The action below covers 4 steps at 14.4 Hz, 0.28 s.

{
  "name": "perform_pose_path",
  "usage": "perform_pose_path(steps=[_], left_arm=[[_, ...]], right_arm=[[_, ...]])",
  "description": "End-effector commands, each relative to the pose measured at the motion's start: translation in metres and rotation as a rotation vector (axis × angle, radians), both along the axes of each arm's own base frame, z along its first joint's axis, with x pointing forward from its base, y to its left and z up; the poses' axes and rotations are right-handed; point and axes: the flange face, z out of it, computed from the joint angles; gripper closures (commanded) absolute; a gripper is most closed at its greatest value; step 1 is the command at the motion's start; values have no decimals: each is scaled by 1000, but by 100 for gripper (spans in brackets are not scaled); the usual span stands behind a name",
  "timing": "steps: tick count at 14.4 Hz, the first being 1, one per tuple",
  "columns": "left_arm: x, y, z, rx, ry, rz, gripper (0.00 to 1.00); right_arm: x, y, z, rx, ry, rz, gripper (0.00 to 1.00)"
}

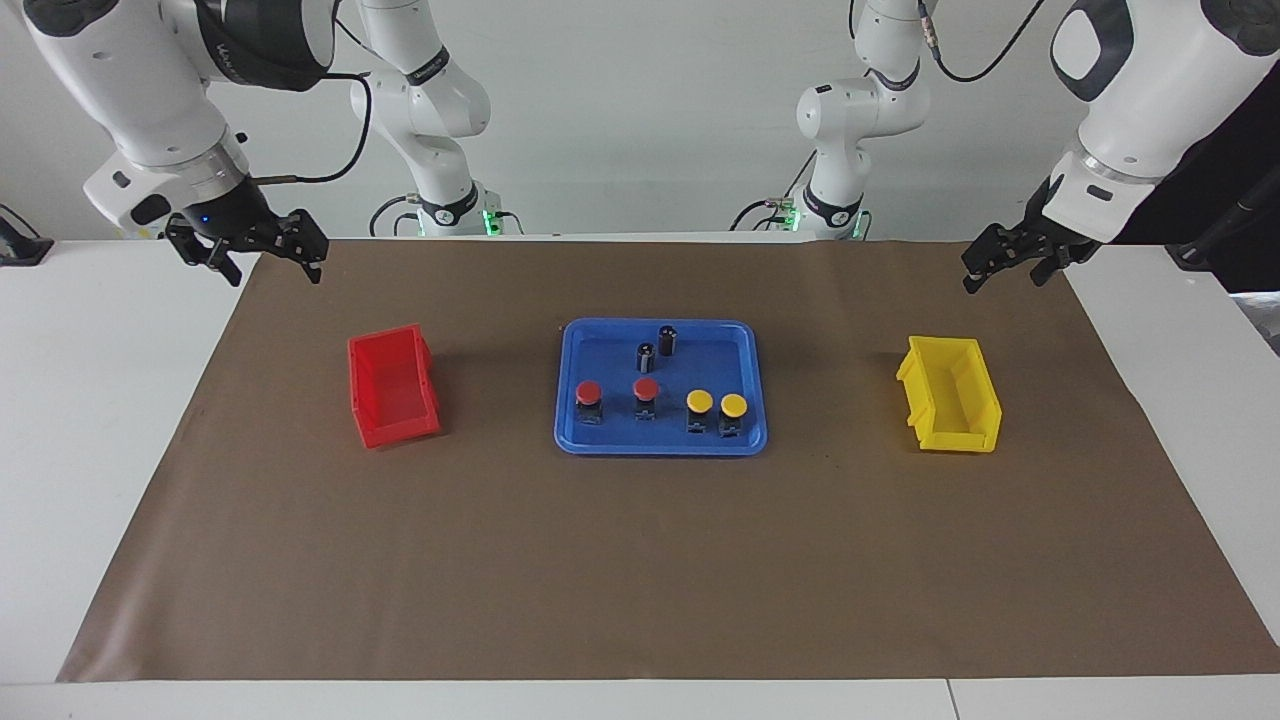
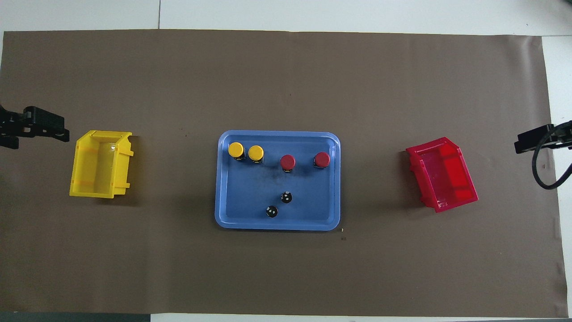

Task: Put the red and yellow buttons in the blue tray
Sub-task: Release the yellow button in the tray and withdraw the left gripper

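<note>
The blue tray [image 1: 610, 355] [image 2: 250, 197] lies mid-mat. In it, along the side farther from the robots, stand two red buttons [image 1: 588, 391] [image 1: 646, 388] [image 2: 321, 159] [image 2: 288, 161] and two yellow buttons [image 1: 699, 401] [image 1: 734, 405] [image 2: 255, 152] [image 2: 235, 149], upright on black bases. My left gripper [image 1: 1005, 278] [image 2: 35, 134] hangs open and empty over the mat's edge at its own end, outside the yellow bin. My right gripper [image 1: 275, 272] [image 2: 536, 138] waits open and empty over the mat's edge at its own end.
Two dark capless cylinders [image 1: 667, 340] [image 1: 646, 356] [image 2: 286, 197] [image 2: 271, 211] stand in the tray nearer to the robots. A red bin [image 1: 393, 386] [image 2: 442, 174] sits toward the right arm's end, a yellow bin [image 1: 950, 393] [image 2: 100, 164] toward the left arm's end. Brown mat covers the table.
</note>
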Motion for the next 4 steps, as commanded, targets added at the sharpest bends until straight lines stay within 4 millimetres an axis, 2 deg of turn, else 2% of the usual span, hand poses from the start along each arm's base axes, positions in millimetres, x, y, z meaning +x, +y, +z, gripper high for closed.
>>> perform_pose_path(steps=[1,4], left_arm=[[-10,-3,0,24,4,-32,0],[-9,-3,0,21,-6,-58,0]], right_arm=[[-6,8,1,2,-5,0,0],[-6,12,1,2,-6,5,0]])
